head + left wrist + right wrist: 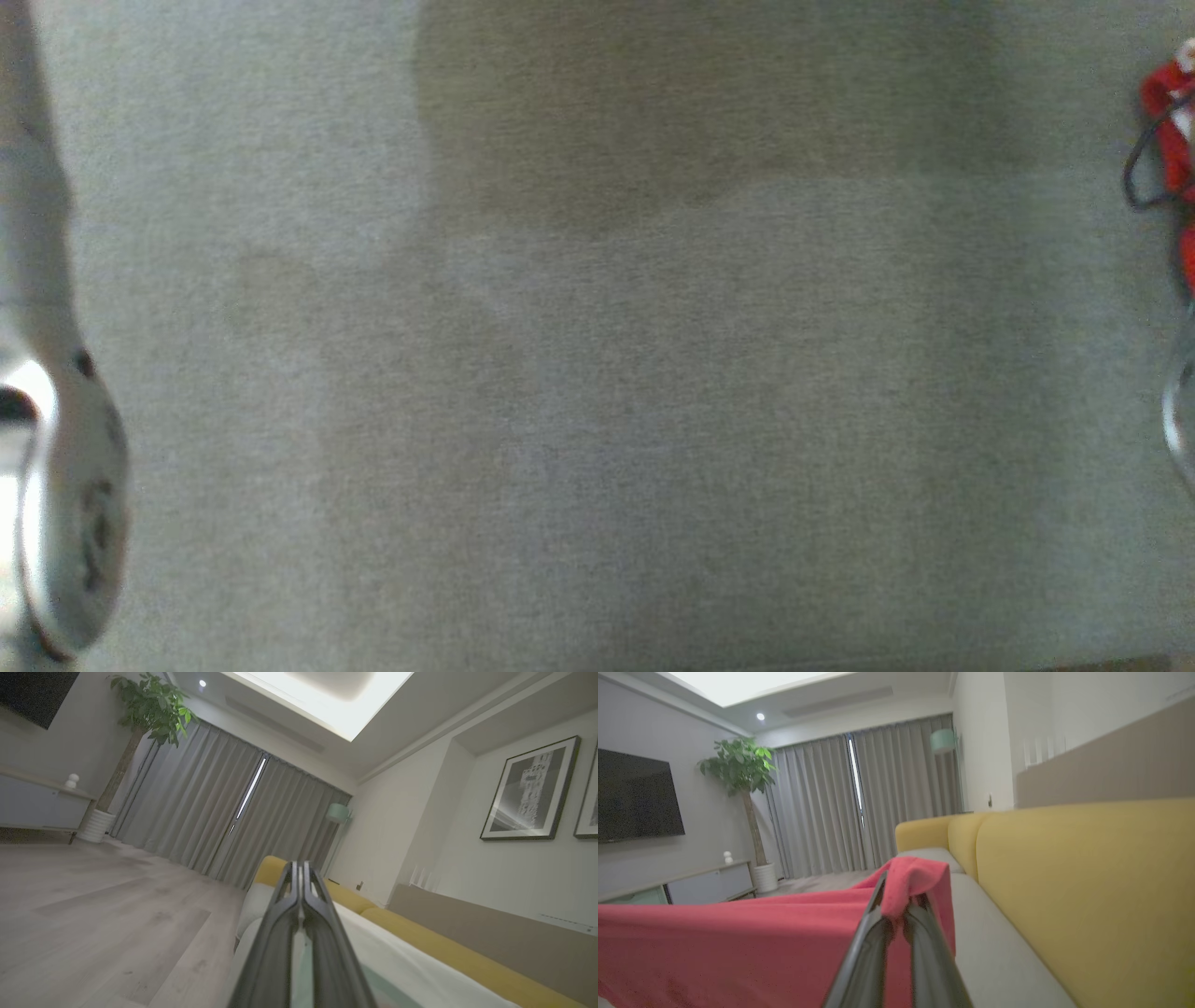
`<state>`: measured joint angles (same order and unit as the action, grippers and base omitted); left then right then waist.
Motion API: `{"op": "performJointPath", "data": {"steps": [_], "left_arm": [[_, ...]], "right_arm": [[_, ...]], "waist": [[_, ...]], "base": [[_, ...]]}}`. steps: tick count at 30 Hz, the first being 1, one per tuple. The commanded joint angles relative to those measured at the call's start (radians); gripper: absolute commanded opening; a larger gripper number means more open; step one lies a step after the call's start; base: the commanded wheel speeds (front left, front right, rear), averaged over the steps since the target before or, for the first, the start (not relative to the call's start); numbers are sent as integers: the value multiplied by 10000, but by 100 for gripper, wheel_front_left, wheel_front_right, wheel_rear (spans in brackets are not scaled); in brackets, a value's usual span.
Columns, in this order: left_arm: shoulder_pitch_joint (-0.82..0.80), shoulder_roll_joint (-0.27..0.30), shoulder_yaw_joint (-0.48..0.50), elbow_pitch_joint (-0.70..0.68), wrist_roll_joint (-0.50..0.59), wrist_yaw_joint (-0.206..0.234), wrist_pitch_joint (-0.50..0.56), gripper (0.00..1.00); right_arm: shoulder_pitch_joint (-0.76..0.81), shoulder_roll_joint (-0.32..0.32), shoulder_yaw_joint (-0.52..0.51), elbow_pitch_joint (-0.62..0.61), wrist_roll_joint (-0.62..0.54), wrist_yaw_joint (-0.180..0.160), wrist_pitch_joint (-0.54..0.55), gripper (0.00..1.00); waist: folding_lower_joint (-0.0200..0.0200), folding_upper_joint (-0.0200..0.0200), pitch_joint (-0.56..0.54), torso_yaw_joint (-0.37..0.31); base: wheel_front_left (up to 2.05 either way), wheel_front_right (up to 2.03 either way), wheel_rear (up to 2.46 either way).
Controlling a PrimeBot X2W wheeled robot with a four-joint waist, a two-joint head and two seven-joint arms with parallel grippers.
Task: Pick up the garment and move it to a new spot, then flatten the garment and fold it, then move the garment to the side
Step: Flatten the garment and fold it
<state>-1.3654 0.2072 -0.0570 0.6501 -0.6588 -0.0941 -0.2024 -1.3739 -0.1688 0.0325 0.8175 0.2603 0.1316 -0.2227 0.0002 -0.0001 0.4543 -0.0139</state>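
Seat cushion, grey and blurred, lies under the head view; the red garment is cut off at its right edge. Left wrist view: the left gripper has its fingers clenched on the garment's white part. Right wrist view: the right gripper fingers grasp the garment's edge above the sofa. Best to hold firm and lower the cloth spread, not bunched. Its hanging length is hidden.

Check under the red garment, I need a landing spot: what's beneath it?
Grey sofa seat shows beside the red garment; directly beneath is covered. The cloth also hides the right pincer's tips.
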Motion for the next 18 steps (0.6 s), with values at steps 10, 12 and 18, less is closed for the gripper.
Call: {"op": "performJointPath", "data": {"steps": [10,12,18], "left_arm": [[3276,169,-245,621,-395,-341,-522,0],[4081,172,-424,477,-426,-354,-542,0],[6127,205,-998,-340,-688,-362,-556,0]], "right_arm": [[2334,-245,1755,1964,416,-9,388,0],[2847,-418,2302,2059,636,-9,666,0],[4210,-1017,3801,1621,1459,-9,1325,0]], "waist": [[-2,1,-663,408],[-2,1,-958,407],[-2,1,-1768,404]], "base": [[0,0,0],[0,0,0],[0,0,0]]}}
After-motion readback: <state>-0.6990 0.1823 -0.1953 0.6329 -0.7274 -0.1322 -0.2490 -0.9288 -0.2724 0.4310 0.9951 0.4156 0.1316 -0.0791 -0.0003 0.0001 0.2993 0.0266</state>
